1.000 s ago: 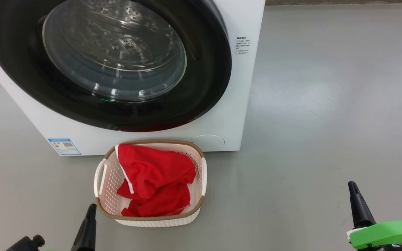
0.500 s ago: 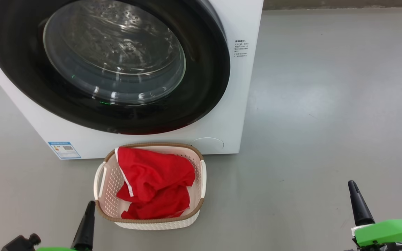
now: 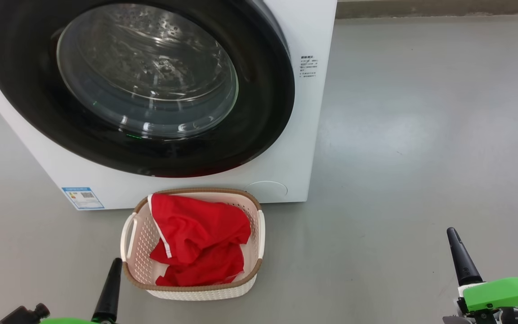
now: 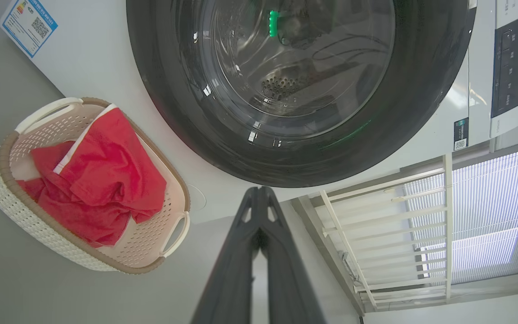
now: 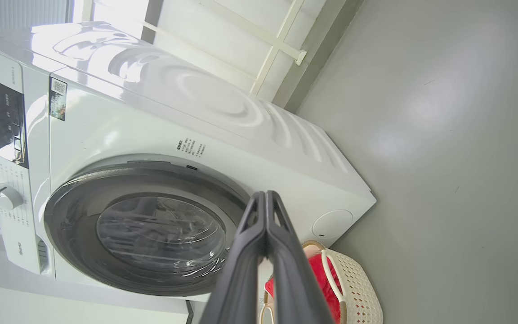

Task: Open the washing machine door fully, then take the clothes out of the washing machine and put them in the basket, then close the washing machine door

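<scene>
While both arms are held low, the washing machine door sits shut against the front of the white washing machine. Its wide black frame rings a bulging glass centre, and the steel drum shows through the glass. The machine stands on the grey floor, toward the floor's far edge. A small blue label is stuck at the front's lower left corner.

Just in front of the machine, below the door, the cream basket stands upright on the floor; whether it touches the machine cannot be told. The red clothes lie crumpled inside it, white trim showing, one fold draped up against the far rim.

The left gripper hangs just beside the basket's near left corner, its jaws pressed together at the tips and holding nothing. The right gripper is well apart from the basket, over bare floor to the right, jaws likewise closed and empty.
</scene>
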Available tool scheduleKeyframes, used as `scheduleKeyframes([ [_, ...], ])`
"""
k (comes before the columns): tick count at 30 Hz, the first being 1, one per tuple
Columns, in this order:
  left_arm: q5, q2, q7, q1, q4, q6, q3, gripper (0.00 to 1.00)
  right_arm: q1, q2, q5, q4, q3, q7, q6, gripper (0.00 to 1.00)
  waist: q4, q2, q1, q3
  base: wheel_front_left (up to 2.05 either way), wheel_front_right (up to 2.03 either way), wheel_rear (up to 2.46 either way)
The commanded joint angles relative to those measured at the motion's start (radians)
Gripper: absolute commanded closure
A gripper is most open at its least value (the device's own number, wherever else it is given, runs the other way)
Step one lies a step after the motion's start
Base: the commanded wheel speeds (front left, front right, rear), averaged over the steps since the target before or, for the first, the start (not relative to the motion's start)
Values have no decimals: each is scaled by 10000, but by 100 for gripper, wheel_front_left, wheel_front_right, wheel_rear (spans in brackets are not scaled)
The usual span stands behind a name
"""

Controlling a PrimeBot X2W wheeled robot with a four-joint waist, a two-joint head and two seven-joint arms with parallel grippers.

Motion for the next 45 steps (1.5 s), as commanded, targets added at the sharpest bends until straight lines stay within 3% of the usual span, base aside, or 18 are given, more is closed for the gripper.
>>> scheduleKeyframes([
  [1, -260, 66, 56, -425, -283, -49, 330, 100, -559, -206, 275, -294, 211, 60, -4, 100, -4, -1, -1, -10, 0, 0, 0],
  [36, -3832, -51, 1072, -653, -344, -69, 743, 100, -993, -335, 3628, -362, 230, 1078, -7, 100, -99, -1, -1, -340, 0, 0, 0],
  [45, -3835, -66, 1093, -656, -345, -69, 765, 100, -997, -322, 3630, -361, 211, 1099, -7, 100, -100, -1, -1, -341, 0, 0, 0],
])
